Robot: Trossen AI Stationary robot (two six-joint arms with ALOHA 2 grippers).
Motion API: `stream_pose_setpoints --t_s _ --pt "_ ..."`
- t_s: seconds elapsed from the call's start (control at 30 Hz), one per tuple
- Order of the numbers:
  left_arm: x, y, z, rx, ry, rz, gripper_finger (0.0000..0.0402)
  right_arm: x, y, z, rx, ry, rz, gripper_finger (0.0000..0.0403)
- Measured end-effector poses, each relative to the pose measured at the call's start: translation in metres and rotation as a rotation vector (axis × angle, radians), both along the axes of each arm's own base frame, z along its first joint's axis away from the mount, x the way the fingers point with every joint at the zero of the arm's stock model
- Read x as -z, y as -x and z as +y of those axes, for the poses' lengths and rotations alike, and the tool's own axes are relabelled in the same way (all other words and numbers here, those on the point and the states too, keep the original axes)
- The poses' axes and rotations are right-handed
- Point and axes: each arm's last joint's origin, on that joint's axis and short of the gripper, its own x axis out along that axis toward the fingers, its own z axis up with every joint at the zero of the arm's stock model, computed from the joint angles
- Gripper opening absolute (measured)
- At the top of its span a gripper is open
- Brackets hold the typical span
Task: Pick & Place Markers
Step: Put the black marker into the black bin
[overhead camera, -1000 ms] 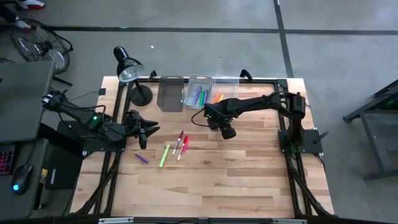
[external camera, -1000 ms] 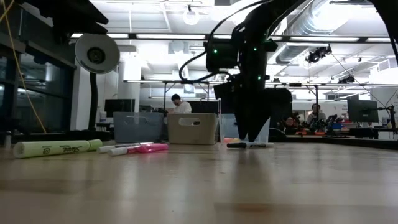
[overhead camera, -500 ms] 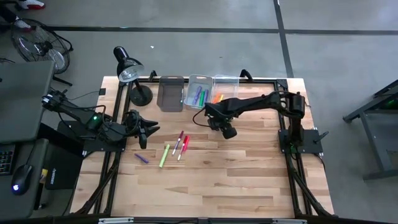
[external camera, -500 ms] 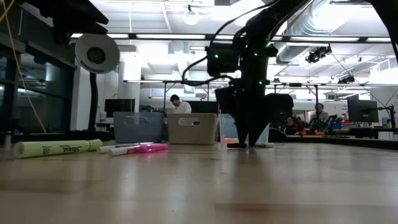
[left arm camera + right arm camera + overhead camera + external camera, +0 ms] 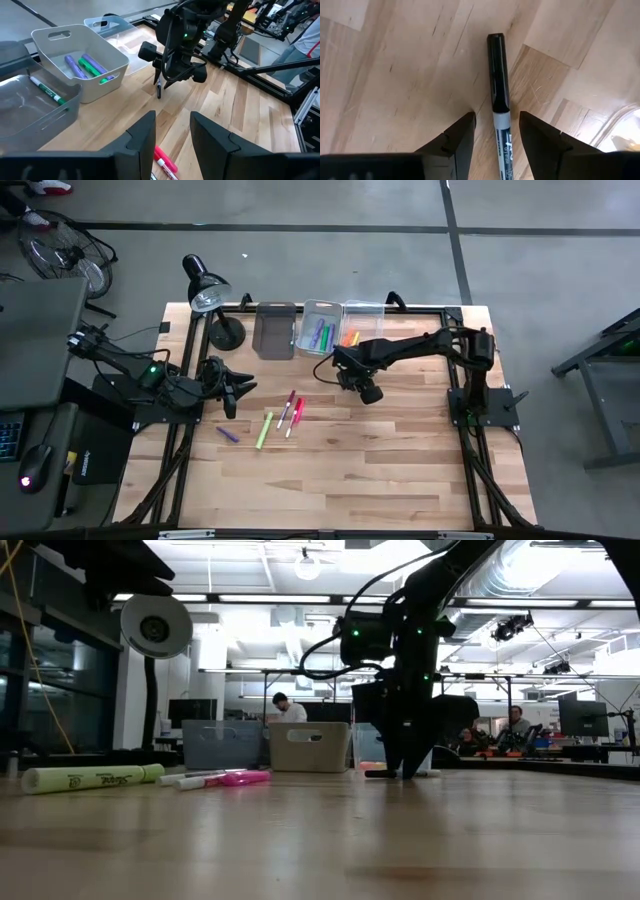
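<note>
In the low view, closest to the camera, a lime highlighter (image 5: 92, 778) lies flat on the wooden table (image 5: 320, 840), and a pink marker (image 5: 222, 779) lies just past it. In the high view these belong to a loose cluster near the table's middle, with a purple marker (image 5: 228, 434) beside them. Farther in, the right gripper (image 5: 496, 131) is down at the tabletop, its fingers (image 5: 461, 137) parted and straddling a black-and-white marker (image 5: 499, 107) that lies flat on the wood between them; they are not clamped on it. The left gripper (image 5: 172, 136) waits at the table's left side, its fingers partly open with nothing between them. Behind the black-and-white marker stand three bins: a dark bin (image 5: 275, 330), a grey bin (image 5: 80, 45) holding purple and green markers (image 5: 90, 67), and a clear bin (image 5: 365, 311) with orange ones. A desk lamp (image 5: 207, 292) stands at the far left corner.
</note>
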Motion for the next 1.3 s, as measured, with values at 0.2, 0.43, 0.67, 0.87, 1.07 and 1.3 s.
stream_pose_setpoints --t_s 0.2,0.43,0.67,0.87,1.07,1.3 --pt "0.0 0.0 0.0 0.0 0.0 0.0 0.012 0.001 0.0 0.001 -0.004 -0.008 0.006 0.0119" --pt "0.001 0.0 0.0 0.0 -0.005 0.009 0.012 0.002 0.001 0.001 -0.005 -0.01 0.015 0.0076" --pt "0.002 0.001 0.0 -0.001 -0.006 0.017 0.012 0.002 0.001 0.001 -0.002 -0.011 0.018 0.003" --pt "0.002 0.001 0.0 -0.001 -0.006 0.017 0.012 0.002 0.002 0.001 0.006 0.015 0.024 0.0039" --pt "0.002 0.001 0.0 -0.001 -0.006 0.017 0.012 -0.003 0.003 0.001 0.006 0.032 0.016 0.003" --pt "0.002 0.001 0.0 -0.001 -0.007 0.018 0.012 -0.016 0.007 -0.001 0.021 0.102 0.008 0.0028"
